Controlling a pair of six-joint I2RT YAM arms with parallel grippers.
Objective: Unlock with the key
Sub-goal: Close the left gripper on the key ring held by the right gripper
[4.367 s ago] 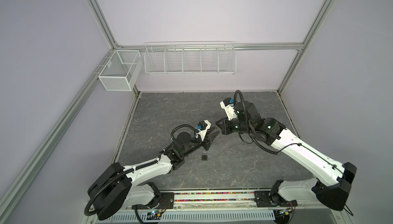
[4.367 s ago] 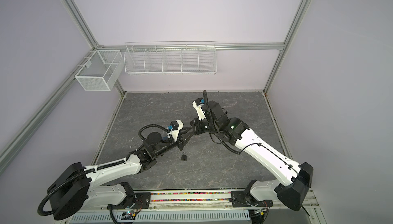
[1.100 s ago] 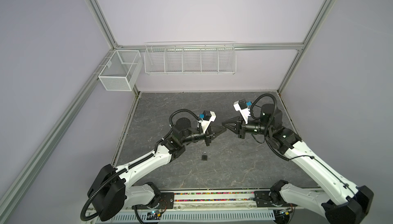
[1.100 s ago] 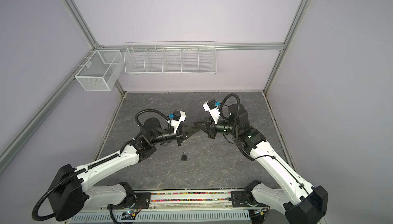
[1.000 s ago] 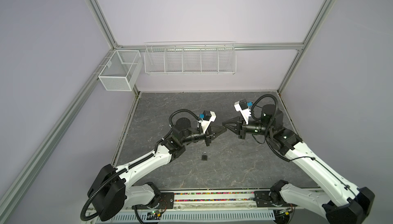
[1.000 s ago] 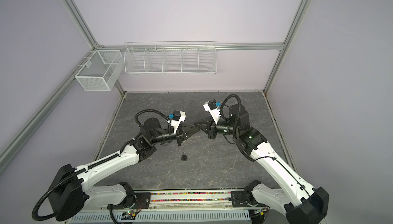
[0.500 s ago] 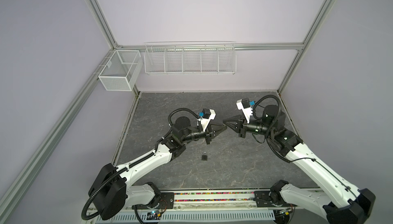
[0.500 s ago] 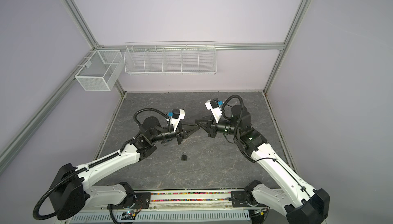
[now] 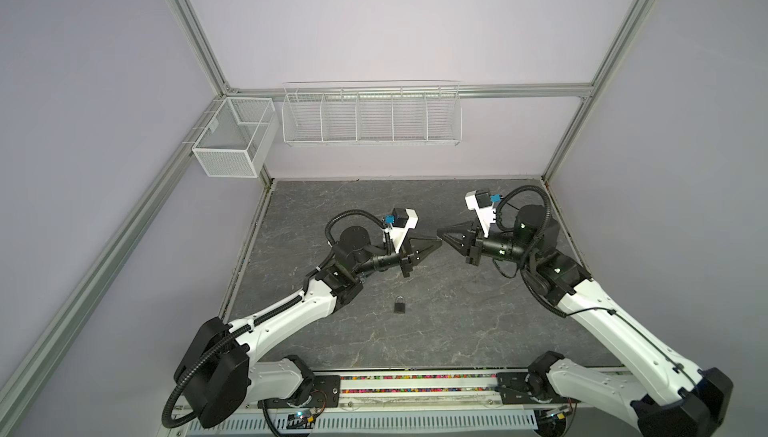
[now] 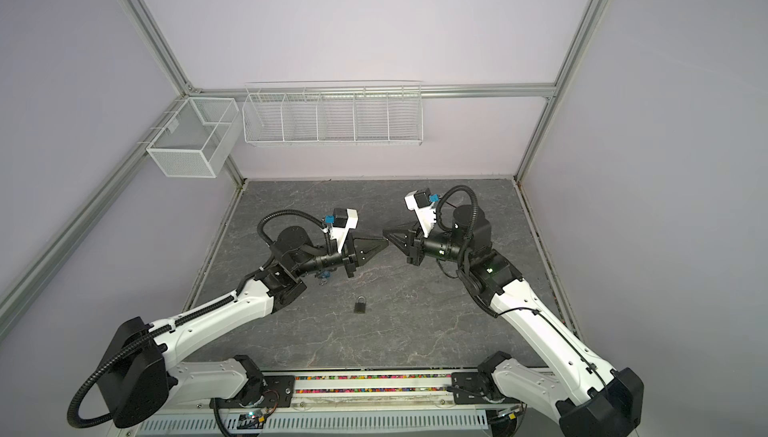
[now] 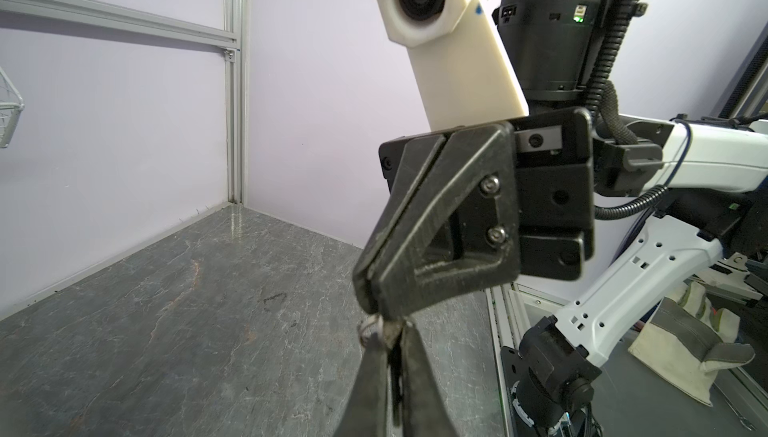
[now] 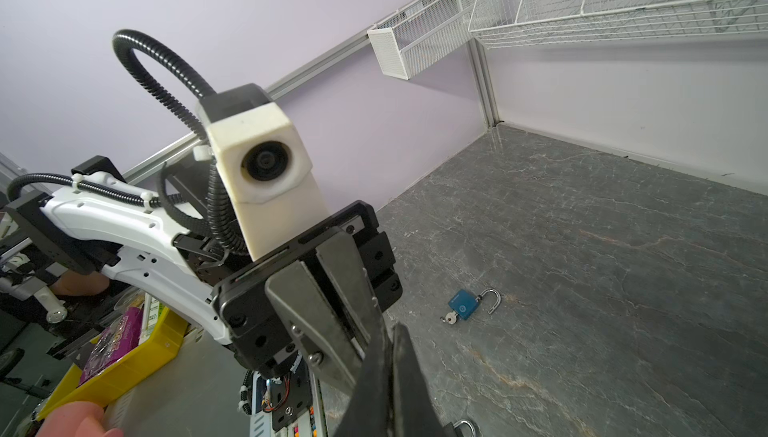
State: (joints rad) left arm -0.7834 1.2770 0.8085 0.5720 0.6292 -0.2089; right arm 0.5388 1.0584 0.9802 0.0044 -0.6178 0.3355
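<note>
A small black padlock [image 9: 400, 305] [image 10: 360, 305] lies on the grey table with its shackle toward the back, in front of both grippers and apart from them. Only its shackle shows at the right wrist view's edge [image 12: 464, 428]. Above the table my left gripper [image 9: 439, 241] [image 10: 386, 242] [image 11: 392, 329] and right gripper [image 9: 439, 233] [image 10: 384, 232] [image 12: 390, 331] meet tip to tip. In the left wrist view the key [image 11: 380, 325], with a small ring, sits between the left fingertips and reaches into the right gripper's [image 11: 370, 306] tips. Both pairs of jaws stand shut on it.
A blue padlock [image 12: 465, 305] [image 10: 323, 276] with its shackle open and a key in it lies under my left forearm. A wire rack [image 9: 371, 113] and a mesh box [image 9: 232, 140] hang on the back walls. A yellow bin [image 12: 124, 356] stands beyond the table's front.
Both grippers have stayed tip to tip and drifted slightly back and up together. The left jaws parted a little and closed again on the key. The black padlock has not moved.
</note>
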